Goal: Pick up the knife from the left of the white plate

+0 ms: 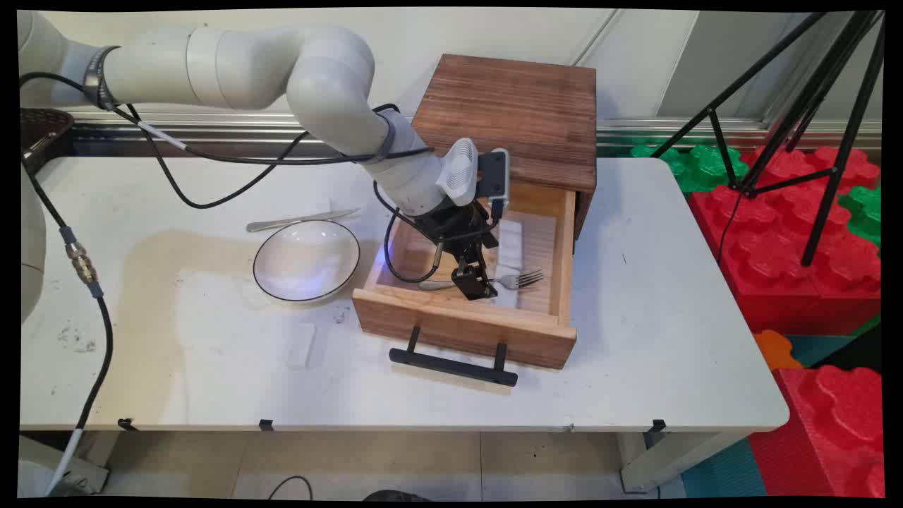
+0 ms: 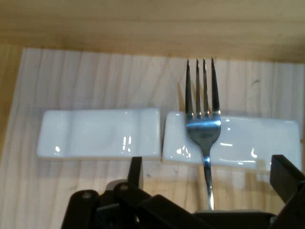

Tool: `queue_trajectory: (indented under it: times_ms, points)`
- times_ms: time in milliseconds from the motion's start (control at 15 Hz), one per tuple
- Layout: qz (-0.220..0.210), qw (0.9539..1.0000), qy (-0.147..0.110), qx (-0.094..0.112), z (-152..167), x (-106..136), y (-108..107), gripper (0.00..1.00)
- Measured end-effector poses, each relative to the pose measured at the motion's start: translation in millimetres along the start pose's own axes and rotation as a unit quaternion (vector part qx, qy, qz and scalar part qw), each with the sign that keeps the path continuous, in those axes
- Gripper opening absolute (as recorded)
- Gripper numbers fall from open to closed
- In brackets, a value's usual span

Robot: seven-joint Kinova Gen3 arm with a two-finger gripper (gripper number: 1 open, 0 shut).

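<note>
The black gripper (image 1: 474,281) reaches down into the open wooden drawer (image 1: 465,328), which is pulled out of a dark wooden cabinet (image 1: 518,113) standing on the white worktop (image 1: 656,317). In the hand view the gripper's two fingers (image 2: 286,176) stand spread wide apart, one on each side of the handle of a metal fork (image 2: 204,124), and neither finger visibly presses on it, so the gripper is open with the fork's handle between its fingers. The fork lies inside the drawer with its neck resting across a white ceramic rest (image 2: 243,145), its tines pointing away from the hand toward the drawer's wall. A second white rest (image 2: 97,133) lies just beside the first one, end to end with it, with a narrow gap between them. In the main view the fork (image 1: 518,279) shows beside the gripper, its tines toward the drawer's right side. A black bar handle (image 1: 451,365) runs along the drawer's front. On the worktop to the left of the drawer sits a white bowl (image 1: 307,259) with a dark rim, and just behind the bowl lies a metal knife (image 1: 300,221). A small white block (image 1: 302,344) lies on the worktop nearer the front edge, below the bowl.
</note>
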Motion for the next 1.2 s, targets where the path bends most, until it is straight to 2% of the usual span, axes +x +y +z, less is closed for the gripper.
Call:
queue_trajectory:
  times_ms: [667, 1200]
  points:
    - [0.007, 0.9998, 0.017, 0.009, -35, 8, 8, 1.0]
    - [0.01, 0.9995, 0.028, 0.012, -97, 1, 20, 1.0]
